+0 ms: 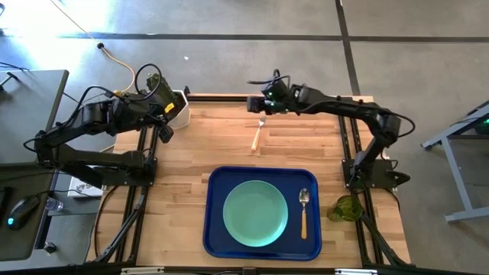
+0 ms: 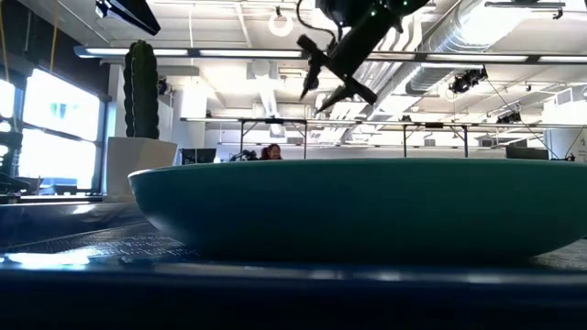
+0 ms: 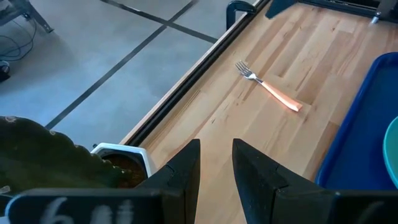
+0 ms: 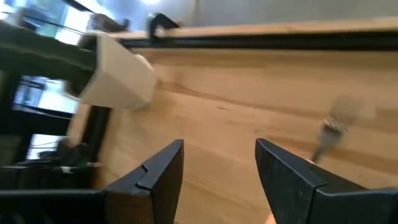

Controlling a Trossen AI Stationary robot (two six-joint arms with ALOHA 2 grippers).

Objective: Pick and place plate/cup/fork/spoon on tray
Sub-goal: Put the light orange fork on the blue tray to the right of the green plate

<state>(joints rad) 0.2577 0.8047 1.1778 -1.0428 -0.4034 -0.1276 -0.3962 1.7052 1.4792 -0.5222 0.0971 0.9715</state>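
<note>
The fork (image 1: pixel 257 134) lies flat on the bare counter (image 1: pixel 221 145), between the far edge and the blue tray (image 1: pixel 218 229), well apart from the tray. Its long axis runs nearly far-to-near with a slight slant: the silver tines point toward the far edge, just beside the right tool (image 1: pixel 253 103), and the orange-tan handle points back toward the tray.

The right tool hovers above the tines with its fingers spread. The main risk, as I judge it, is that a thin fork lying flat gives little to grip. If the fingers close along its length instead of across it, or come down over the tines, they could skid it across the wood or pinch only one end, letting it swing and drop.

The mint-green plate (image 1: pixel 255 213) and spoon (image 1: pixel 303 211) already sit in the tray. The green cup (image 1: pixel 346 208) stands off the tray, near its right side.

The left tool (image 1: pixel 163 131) waits by the white cactus pot (image 1: pixel 178 105), fingers slightly parted and empty.
</note>
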